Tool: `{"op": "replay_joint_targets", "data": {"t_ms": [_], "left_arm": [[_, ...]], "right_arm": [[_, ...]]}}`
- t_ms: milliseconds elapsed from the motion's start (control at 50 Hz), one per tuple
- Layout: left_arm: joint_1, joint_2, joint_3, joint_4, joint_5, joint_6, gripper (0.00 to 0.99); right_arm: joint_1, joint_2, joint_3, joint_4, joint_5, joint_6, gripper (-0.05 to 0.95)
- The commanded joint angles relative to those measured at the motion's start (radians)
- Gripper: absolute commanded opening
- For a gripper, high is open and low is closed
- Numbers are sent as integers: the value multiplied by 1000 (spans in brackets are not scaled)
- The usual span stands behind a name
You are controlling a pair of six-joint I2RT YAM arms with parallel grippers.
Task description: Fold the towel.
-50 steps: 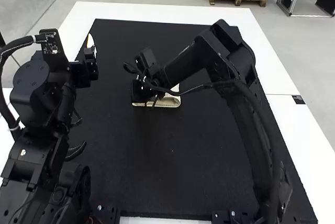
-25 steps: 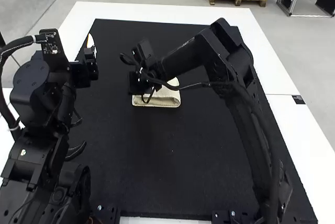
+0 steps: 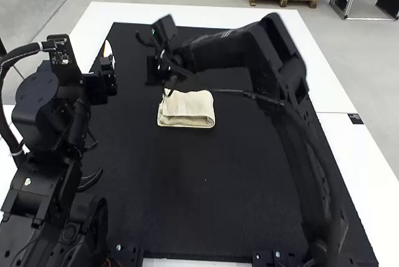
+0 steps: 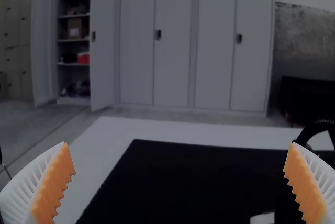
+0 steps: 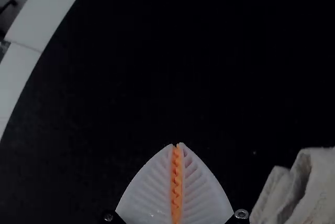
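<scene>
Jaws together, right gripper (image 3: 159,68) hangs near towel (image 3: 190,104), over black mat (image 3: 206,192).

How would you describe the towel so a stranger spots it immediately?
On the white table lies a big black mat. Around its middle sits the towel, a small folded bundle. It's cream-coloured soft cloth, unlike the black robot arms beside it.

Tall grey cabinets (image 4: 174,67), one open on its shelves (image 4: 73,40), line a grey floor (image 4: 26,135).
</scene>
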Motion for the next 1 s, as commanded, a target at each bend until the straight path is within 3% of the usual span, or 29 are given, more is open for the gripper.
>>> {"op": "replay_joint_targets", "data": {"t_ms": [0,380,600,780,980], "left_arm": [[9,-26,0,8,4,12,946],[9,-28,1,22,-5,10,946],[9,-26,0,28,-14,10,946],[9,-26,0,34,-22,10,944],[9,-26,0,34,-22,9,946]], "right_arm": [[-68,-138,42,4,44,-29,-2],[-371,-420,12,-78,42,-97,0],[-580,-635,-105,-74,41,-180,-2],[-721,-859,-341,-34,30,-246,-2],[-836,-1227,-766,184,33,-304,-2]]}}
